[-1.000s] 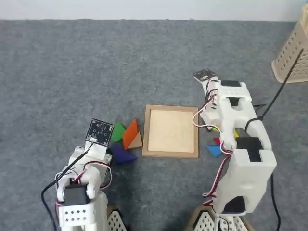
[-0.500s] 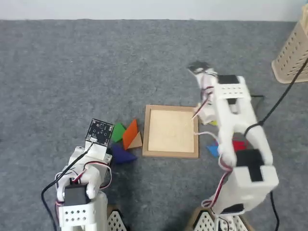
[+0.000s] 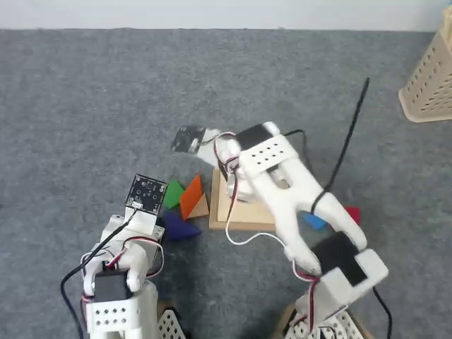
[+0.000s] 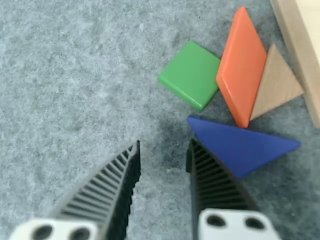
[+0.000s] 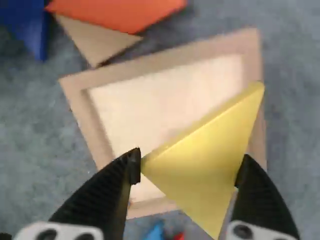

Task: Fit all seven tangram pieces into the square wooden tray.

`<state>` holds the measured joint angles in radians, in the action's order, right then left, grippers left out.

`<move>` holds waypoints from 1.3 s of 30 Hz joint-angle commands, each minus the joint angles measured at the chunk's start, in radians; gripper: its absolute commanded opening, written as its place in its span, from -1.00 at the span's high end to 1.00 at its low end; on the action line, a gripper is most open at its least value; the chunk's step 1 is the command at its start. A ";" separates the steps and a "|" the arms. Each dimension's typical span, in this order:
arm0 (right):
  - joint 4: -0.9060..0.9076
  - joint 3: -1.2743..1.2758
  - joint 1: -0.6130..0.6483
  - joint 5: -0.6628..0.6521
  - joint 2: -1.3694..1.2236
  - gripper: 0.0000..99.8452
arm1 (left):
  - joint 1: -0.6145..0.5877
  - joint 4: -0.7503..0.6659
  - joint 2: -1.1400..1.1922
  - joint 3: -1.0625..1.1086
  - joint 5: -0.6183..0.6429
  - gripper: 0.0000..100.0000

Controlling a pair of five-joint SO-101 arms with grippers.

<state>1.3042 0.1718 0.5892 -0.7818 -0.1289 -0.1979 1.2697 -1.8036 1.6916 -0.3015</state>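
Swung across from the right, the right tool (image 5: 189, 164) now hangs over the square wooden tray (image 5: 75, 95), pinching the large yellow triangle piece (image 5: 205, 170) above its bare floor. First placement, I judge: next, lower the triangle with its straight edges squared into a corner inside the rim, the whole floor being open. Left tool (image 4: 163, 147) sits spread just beside the dark blue triangle piece (image 4: 240, 145).

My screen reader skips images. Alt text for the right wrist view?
The right claw grips a yellow triangle over the square wooden tray. An orange piece, tan triangle and blue piece lie on grey carpet beside it.
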 commanded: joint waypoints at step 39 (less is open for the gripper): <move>-0.297 0.049 -0.142 0.382 0.039 0.99 | 0.003 0.005 -0.018 -0.005 -0.002 0.70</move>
<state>1.1953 0.0629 0.4572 -0.4687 -0.2286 -0.1979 1.2697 -1.8036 1.6916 -0.3015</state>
